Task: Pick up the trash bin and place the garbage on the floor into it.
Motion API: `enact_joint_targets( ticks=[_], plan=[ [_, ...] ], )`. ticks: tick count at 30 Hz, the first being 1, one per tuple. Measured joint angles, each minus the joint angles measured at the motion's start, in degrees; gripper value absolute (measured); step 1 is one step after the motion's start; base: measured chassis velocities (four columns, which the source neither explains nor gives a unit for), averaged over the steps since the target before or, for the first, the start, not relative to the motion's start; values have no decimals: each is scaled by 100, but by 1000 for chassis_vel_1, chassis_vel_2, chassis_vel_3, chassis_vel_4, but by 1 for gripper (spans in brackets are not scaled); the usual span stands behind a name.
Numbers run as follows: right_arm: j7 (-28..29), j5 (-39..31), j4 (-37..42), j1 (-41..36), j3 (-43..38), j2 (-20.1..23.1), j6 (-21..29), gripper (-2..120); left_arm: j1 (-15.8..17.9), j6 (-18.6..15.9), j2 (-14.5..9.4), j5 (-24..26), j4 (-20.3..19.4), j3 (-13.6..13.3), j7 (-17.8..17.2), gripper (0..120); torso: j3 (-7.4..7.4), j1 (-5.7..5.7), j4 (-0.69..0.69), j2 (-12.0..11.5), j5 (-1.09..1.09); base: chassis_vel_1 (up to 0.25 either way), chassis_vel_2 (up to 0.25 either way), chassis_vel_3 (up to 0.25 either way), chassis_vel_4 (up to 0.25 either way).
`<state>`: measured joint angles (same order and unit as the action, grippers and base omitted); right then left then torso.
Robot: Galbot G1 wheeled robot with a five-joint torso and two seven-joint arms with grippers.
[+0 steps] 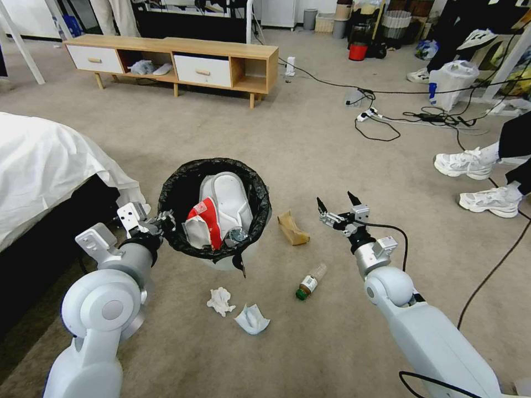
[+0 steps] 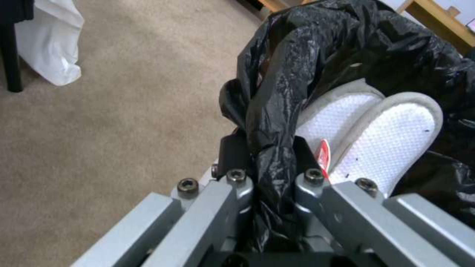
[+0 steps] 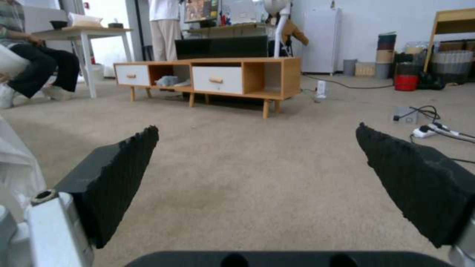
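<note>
The bottle's (image 1: 310,281) label is too small to read. The trash bin (image 1: 214,209) sits on the floor (image 1: 310,143), holding white slippers and a red-and-white wrapper (image 1: 202,220) (its print illegible). The left gripper (image 1: 164,220) pinches the rim at 9 o'clock. The right gripper (image 1: 337,202), jaws wide and empty, hovers at the bin's 3 o'clock, beyond the cardboard (image 1: 292,228).

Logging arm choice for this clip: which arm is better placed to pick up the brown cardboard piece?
Right. The right gripper hangs open just beside the cardboard piece, while the left gripper is shut on the trash bin rim.
</note>
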<state>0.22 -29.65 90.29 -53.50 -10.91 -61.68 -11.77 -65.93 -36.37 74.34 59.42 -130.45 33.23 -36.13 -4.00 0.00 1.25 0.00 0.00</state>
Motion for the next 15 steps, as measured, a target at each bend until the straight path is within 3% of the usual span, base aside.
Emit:
enact_joint_targets(
  ticks=[15],
  plan=[
    [-34, -63, -5, 19, 6, 8, 15, 100, 6, 3, 26, -1, 32, 2, 4, 4, 0, 0, 0, 0, 0, 0, 0, 0, 0]
  ],
)
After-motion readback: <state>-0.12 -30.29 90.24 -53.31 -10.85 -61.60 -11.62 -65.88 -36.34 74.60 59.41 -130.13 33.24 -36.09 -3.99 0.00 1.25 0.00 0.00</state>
